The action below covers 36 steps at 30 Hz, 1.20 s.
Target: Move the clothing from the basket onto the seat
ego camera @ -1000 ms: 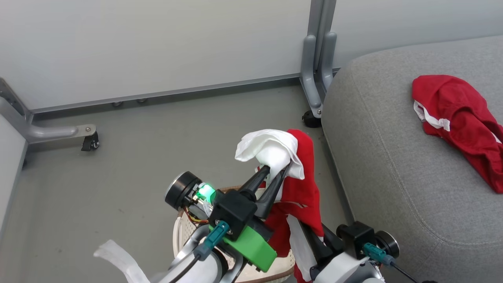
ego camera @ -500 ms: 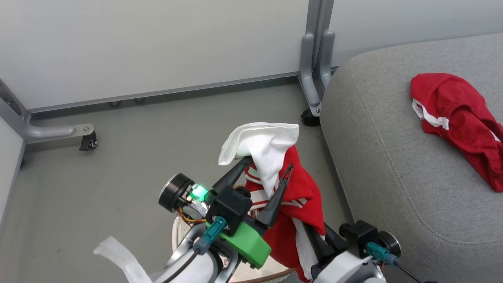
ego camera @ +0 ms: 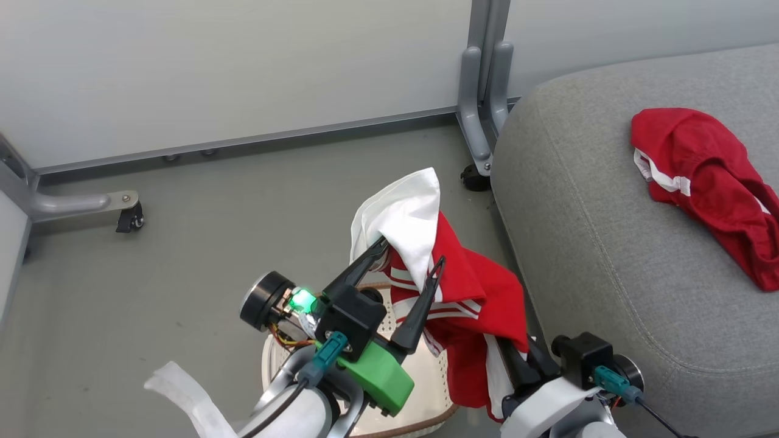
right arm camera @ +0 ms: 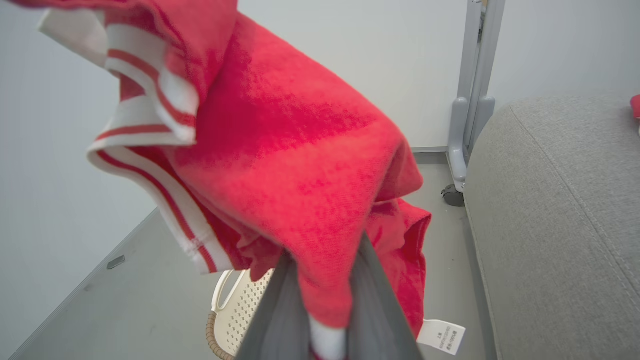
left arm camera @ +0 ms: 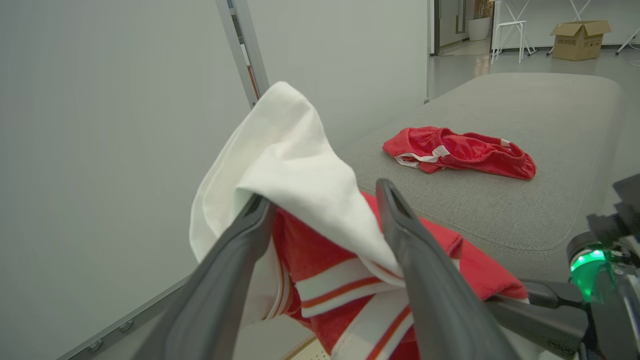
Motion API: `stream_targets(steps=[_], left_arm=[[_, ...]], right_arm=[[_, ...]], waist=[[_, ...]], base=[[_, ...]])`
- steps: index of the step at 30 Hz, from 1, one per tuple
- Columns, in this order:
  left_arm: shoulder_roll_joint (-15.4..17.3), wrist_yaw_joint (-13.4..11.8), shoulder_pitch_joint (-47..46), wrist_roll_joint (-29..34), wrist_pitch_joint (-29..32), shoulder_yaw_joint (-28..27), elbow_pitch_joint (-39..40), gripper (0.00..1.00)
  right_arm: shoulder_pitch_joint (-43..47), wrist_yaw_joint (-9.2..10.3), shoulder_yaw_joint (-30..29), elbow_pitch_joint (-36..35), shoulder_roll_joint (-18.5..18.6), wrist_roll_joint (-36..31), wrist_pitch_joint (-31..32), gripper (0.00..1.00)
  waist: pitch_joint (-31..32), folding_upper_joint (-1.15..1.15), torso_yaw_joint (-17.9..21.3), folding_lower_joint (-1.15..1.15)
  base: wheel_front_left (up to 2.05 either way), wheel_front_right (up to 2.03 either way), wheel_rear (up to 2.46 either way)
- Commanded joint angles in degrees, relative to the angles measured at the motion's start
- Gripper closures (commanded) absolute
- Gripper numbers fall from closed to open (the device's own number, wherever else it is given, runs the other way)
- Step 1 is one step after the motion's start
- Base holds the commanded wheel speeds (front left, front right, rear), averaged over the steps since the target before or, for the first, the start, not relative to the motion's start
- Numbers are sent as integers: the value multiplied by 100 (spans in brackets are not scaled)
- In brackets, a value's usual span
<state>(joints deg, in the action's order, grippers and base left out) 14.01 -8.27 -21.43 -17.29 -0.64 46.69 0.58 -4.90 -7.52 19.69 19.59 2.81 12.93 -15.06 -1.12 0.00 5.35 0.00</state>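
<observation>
A red garment with a white panel and stripes (ego camera: 475,292) hangs above the cream basket (ego camera: 426,380). My right gripper (ego camera: 520,365) is shut on its lower red part, with the fingers mostly under the cloth; the right wrist view shows the cloth (right arm camera: 300,150) bunched between the gripper's (right arm camera: 325,310) fingers. My left gripper (ego camera: 408,255) is open, and the white panel (left arm camera: 300,165) drapes over its left finger. A second red garment (ego camera: 706,170) lies on the grey seat (ego camera: 608,255) to the right.
A grey panel wall runs along the back, with a frame leg and caster (ego camera: 478,176) beside the seat's corner. Another caster (ego camera: 129,219) stands at the far left. A white strip (ego camera: 182,395) hangs by my left arm. The basket rim (right arm camera: 225,320) sits on grey floor.
My left gripper went from shut on the white panel to open. The garment has spread and shifted right toward the seat with the right gripper. The head camera moved slightly.
</observation>
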Motion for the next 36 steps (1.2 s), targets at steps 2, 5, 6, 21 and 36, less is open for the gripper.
stream_targets(steps=[2, 5, 6, 21, 36], left_arm=[[70, -46, 27, -29, 0, -7, -3, 0], [102, -78, 48, -35, 12, -26, 11, 0], [112, -87, 55, -38, 11, -36, 18, 0], [423, -73, 186, -73, -247, -105, 66, 0], [634, 259, 119, -235, -144, 67, 161, 0]], right_arm=[[82, 7, -115, -38, 16, -46, -17, 100], [100, 7, -257, -55, 15, -57, -17, 100], [104, 7, -327, -71, 16, -68, -18, 100], [247, 6, -875, -760, 14, 31, -18, 100], [476, 4, -1119, -1656, 12, 116, -18, 100]], waist=[[-17, 0, 69, 0], [-41, 0, 158, 0], [-52, 0, 195, 0], [-432, 0, 1212, 0], [-1174, 0, 2596, 0]], base=[[0, 0, 0], [0, 0, 0], [0, 0, 0], [0, 0, 0], [0, 0, 0]])
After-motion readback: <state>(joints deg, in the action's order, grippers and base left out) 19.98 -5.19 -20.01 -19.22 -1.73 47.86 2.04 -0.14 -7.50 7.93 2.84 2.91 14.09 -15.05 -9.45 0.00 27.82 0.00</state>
